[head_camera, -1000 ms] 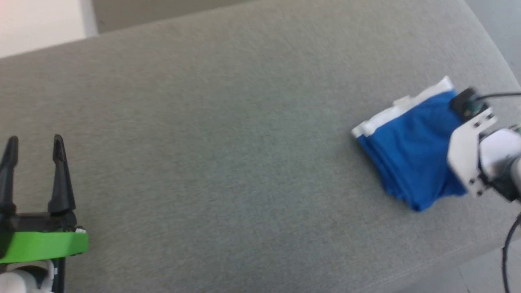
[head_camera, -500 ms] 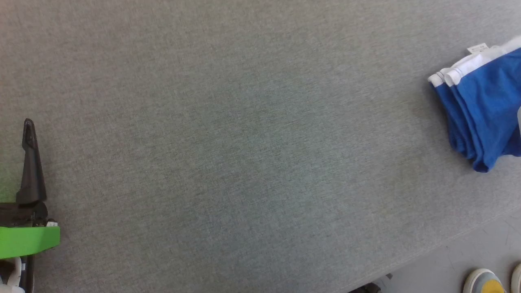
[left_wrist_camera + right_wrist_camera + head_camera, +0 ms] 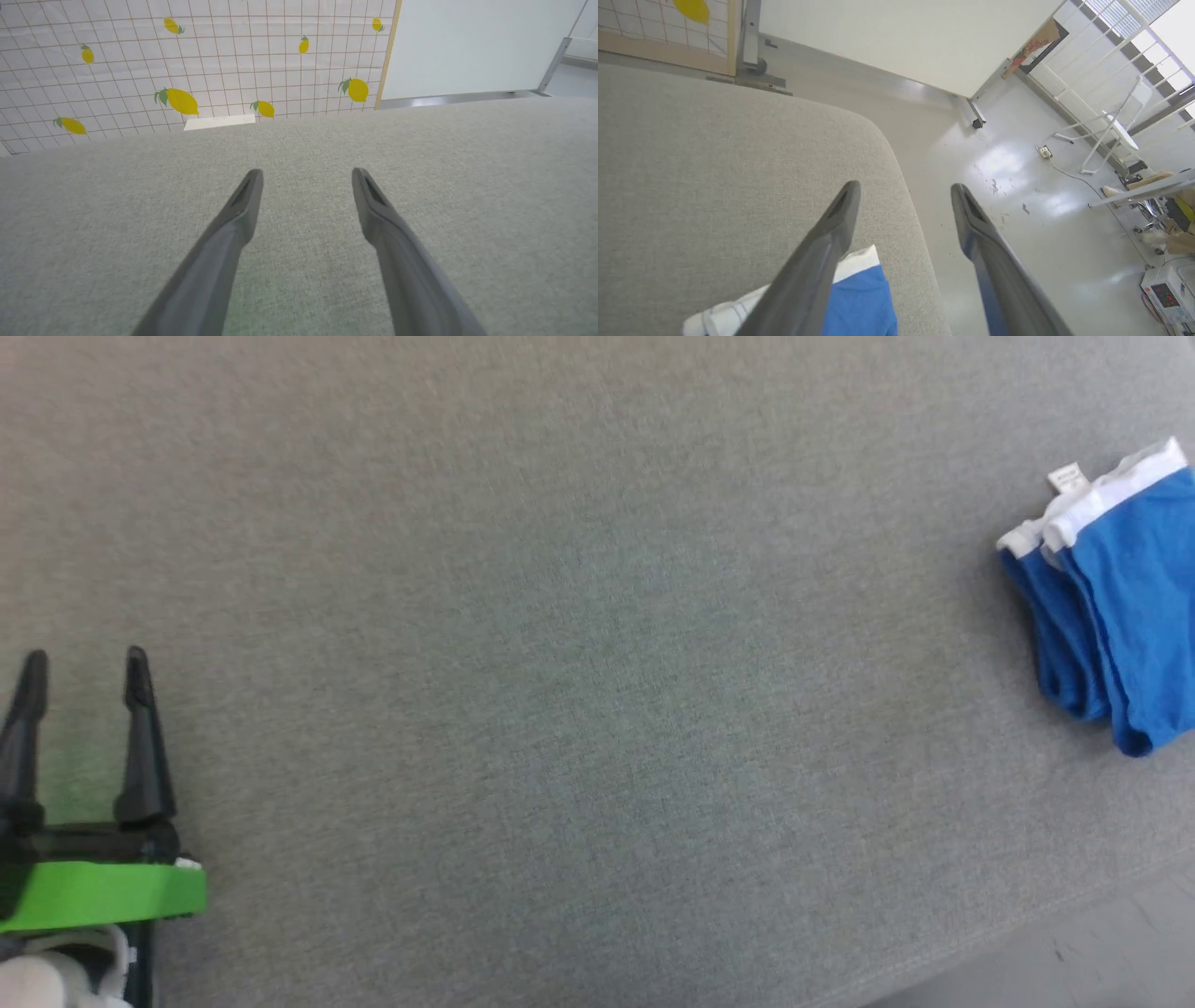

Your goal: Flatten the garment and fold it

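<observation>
The left claw (image 3: pixel 85 661) hovers over the near left part of the grey cloth-covered counter (image 3: pixel 579 644). Its two dark fingers stand wide apart with nothing between them, and a green band (image 3: pixel 93 891) sits just behind them. In the left wrist view the same claw (image 3: pixel 307 173) points across bare grey cloth toward the far edge, beyond which stands a checked screen printed with lemons (image 3: pixel 177 100).

The middle of the counter carries nothing.

The blue shorts (image 3: pixel 1130 607) lie folded in a small stack by the counter's right edge, well apart from the left claw. The white waistband (image 3: pixel 1111 495) is turned to the far side and a small white tag (image 3: pixel 1066 479) sticks out beside it. The picture's edge cuts off the right part of the shorts.

The right claw (image 3: pixel 906 187) hangs above the shorts (image 3: pixel 859 298), near the counter's rounded corner (image 3: pixel 878 135). Its fingers are spread wide and grip nothing. The shorts lie below its left finger, and its right finger is over the shiny floor (image 3: pixel 1017 196).
</observation>
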{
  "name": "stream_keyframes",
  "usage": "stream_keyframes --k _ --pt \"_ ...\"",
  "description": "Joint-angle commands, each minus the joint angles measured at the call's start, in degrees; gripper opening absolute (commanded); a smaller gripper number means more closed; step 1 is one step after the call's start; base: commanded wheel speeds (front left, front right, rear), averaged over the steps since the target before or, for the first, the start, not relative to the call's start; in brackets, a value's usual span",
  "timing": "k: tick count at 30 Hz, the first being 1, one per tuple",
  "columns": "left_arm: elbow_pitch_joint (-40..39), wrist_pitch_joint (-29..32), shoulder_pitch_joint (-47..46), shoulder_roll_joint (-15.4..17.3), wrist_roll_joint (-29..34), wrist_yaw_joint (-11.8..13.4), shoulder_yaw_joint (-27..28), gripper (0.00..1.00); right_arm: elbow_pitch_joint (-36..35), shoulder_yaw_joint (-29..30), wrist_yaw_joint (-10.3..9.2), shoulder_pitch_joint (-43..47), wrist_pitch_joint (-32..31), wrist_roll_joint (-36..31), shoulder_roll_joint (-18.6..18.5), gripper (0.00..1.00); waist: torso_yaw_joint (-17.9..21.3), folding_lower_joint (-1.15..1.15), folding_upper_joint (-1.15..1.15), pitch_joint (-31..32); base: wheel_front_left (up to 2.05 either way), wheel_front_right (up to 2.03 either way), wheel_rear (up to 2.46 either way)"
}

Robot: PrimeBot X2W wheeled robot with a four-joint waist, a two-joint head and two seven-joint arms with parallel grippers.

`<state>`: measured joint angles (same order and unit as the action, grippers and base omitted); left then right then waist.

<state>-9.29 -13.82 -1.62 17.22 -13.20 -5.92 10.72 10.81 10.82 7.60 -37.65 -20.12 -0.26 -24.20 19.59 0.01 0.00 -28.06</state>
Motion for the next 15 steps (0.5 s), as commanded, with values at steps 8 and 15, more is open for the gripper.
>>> stream_keyframes --k 8,15 --pt "4.00 -1.05 -2.20 -3.64 0.83 2.26 -1.07 1.00 -9.51 -3.12 -0.11 -0.62 9.90 7.42 9.98 1.00 -9.15 -0.01 0.00 14.48 0.00 0.00 0.00" --pt "7.11 -1.14 -2.51 -5.04 2.51 3.89 -1.85 1.00 -12.83 -6.10 -0.11 6.22 20.74 6.96 20.19 1.00 -13.35 -0.01 0.00 18.89 0.00 0.00 0.00"
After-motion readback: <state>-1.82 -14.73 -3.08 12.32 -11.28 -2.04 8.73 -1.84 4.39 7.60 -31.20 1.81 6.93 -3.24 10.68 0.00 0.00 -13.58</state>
